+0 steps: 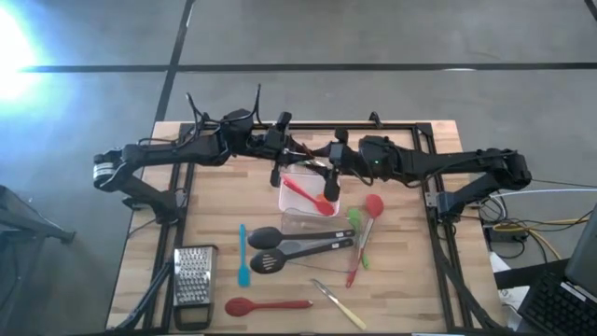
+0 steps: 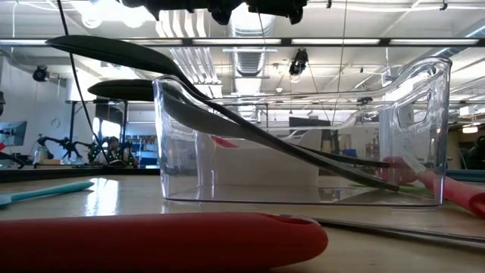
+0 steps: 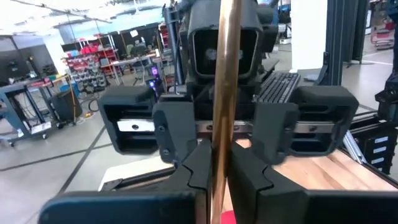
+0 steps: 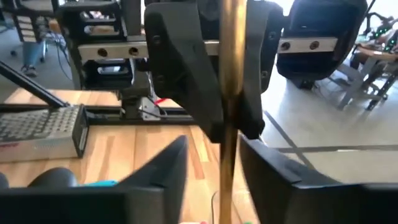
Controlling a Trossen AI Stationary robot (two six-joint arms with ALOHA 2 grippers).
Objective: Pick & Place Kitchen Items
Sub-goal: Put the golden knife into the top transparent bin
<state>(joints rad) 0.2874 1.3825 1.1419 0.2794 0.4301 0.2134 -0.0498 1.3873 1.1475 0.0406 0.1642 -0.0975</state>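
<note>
Two dark arms over the far middle of the counter [image 1: 401,280], tips nearly meeting above a white tub [image 1: 289,198].

Far left, near edge: steel box grater [image 1: 194,276], lying flat. Just right of it, teal spatula [image 1: 242,254], lengthwise toward the near edge. Below these, red spoon [image 1: 266,304], lying crosswise, bowl to the left.

Left of centre, up high: left pincer [image 3: 217,169], fingers together, clamped on a slim wood-toned handle [image 3: 224,93]. Grips it partway along its length; tool's head not made out in any view.

Centre: in the white tub, a red utensil [image 1: 312,194], lying on a slant. Nearer the camera, a clear tub [image 1: 312,222], and touching or just beside it a black ladle [image 1: 280,236] and black slotted spoon [image 1: 284,260], handles pointing right. Cannot tell from above whether they lean on the tub; seen level, both rise past its left wall.

Right of centre: right pincer [image 4: 221,163], facing the left one, fingers apart on either side of the same wood-toned handle, a gap showing on each side.

Further right on the counter: green tool [image 1: 354,220], red long-handled spoon [image 1: 373,204], and near the front edge a pale metal tool [image 1: 338,304], lying on a slant.
</note>
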